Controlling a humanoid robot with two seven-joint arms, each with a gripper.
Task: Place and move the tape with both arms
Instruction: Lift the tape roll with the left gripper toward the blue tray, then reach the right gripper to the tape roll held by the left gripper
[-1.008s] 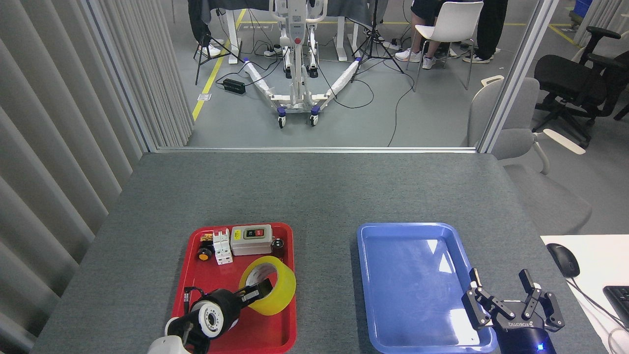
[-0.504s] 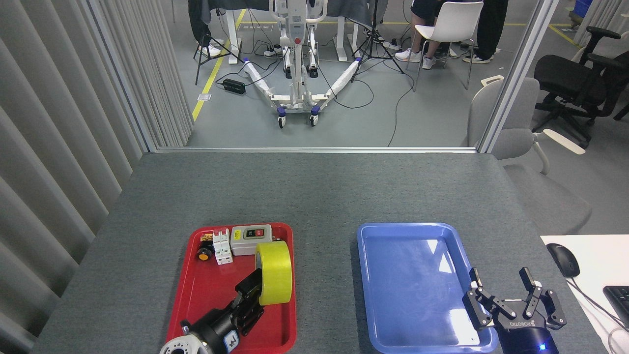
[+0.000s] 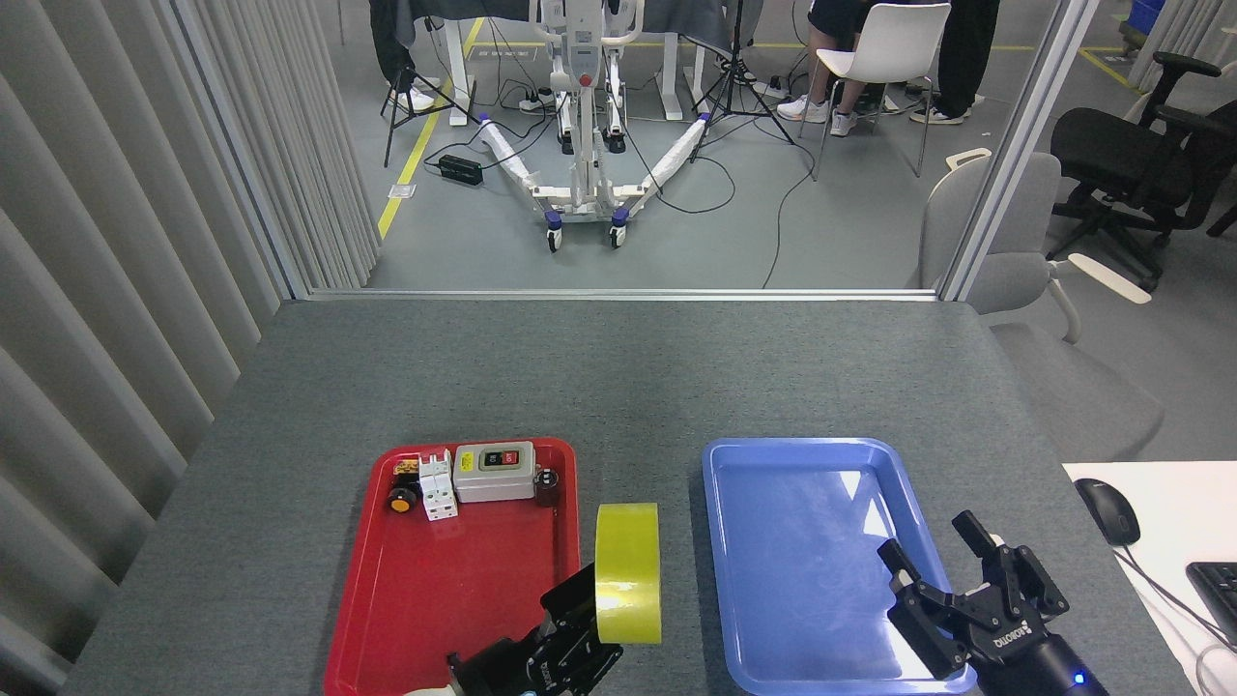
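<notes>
While the left black gripper [image 3: 585, 619] clamps it edge-on, the yellow translucent packing-tape roll [image 3: 628, 572] hangs between red plastic tray [image 3: 435, 590] and blue plastic tray [image 3: 821, 570]. Right black gripper [image 3: 952, 580], fingers spread and empty, hovers over the blue tray's near corner on a grey felt-topped table [image 3: 618, 377]

**Colours on the table**

The tape [image 3: 628, 572] is bright yellow. At lower left sits a red tray [image 3: 435, 599]. At lower right sits a blue tray [image 3: 812, 561]. The table [image 3: 618, 377] is dark grey. Both grippers [image 3: 570, 628] [image 3: 957, 599] are black.

Wide yellow tape roll [image 3: 628, 572]: smooth, slightly glossy film
Blue plastic tray [image 3: 807, 541]: shiny (window glare)
Red plastic tray [image 3: 454, 590]: glossy
Grey tabletop [image 3: 618, 377]: matt, cloth-like
</notes>
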